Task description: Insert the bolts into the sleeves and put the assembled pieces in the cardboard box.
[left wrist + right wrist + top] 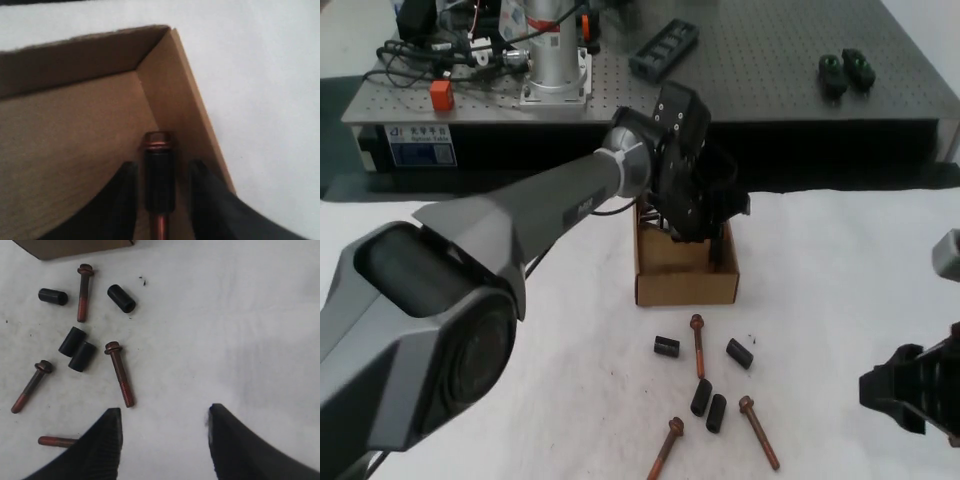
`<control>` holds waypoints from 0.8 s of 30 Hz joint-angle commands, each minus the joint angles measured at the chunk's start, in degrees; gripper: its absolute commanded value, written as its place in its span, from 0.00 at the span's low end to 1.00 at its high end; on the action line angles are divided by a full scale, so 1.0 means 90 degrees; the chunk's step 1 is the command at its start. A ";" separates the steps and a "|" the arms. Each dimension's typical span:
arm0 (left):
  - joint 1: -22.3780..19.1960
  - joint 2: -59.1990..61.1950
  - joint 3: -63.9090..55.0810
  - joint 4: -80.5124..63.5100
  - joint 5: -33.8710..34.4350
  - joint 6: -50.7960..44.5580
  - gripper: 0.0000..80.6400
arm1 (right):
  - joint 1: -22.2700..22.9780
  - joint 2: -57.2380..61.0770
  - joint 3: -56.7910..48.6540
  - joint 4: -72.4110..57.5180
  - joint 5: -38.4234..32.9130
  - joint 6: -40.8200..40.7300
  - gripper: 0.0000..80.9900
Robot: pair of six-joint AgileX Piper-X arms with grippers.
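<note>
Assembled piece point(160, 180), a copper-coloured bolt through a black sleeve, lies on the floor of the cardboard box point(685, 288), along a side wall and near a corner, as seen from my left wrist camera. From the left of the box, my left arm point(520, 215) stretches over the white tabletop point(570, 400) and dips into the box from above. The left end effector point(161, 167) straddles the piece; its fingers point(122, 200) stand spread, a gap showing on each side of the sleeve, gripping nothing.

Loose parts lie on the tabletop on the near side of the box. Taken from the left they are a bolt point(663, 448) farthest from the box, a lone sleeve point(666, 347) close to the box's front wall, a second bolt point(699, 343) just beside it, two sleeves point(709, 404) touching side by side, another sleeve point(740, 353), and a third bolt point(759, 432). A fourth bolt point(57, 441) lies partly hidden behind one of my right arm's fingers point(100, 445).

Well to the right of the box and nearer to me, the right end effector point(165, 410) hangs over bare tabletop with its fingers wide apart and nothing between them.
</note>
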 commanded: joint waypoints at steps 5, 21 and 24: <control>0.0077 -0.0434 -0.0145 0.0359 0.0360 -0.0131 0.33 | 0.0651 0.2038 -0.0579 -0.0848 0.0226 -0.0849 0.48; 0.0279 -0.2295 0.0115 0.2720 -0.2360 0.1687 0.29 | 0.2077 0.6880 -0.4800 0.0847 0.1756 -0.2774 0.48; 0.0279 -0.2616 0.0714 0.2597 -0.2360 0.1687 0.29 | 0.2111 0.7165 -0.4954 0.0962 0.1906 -0.2772 0.48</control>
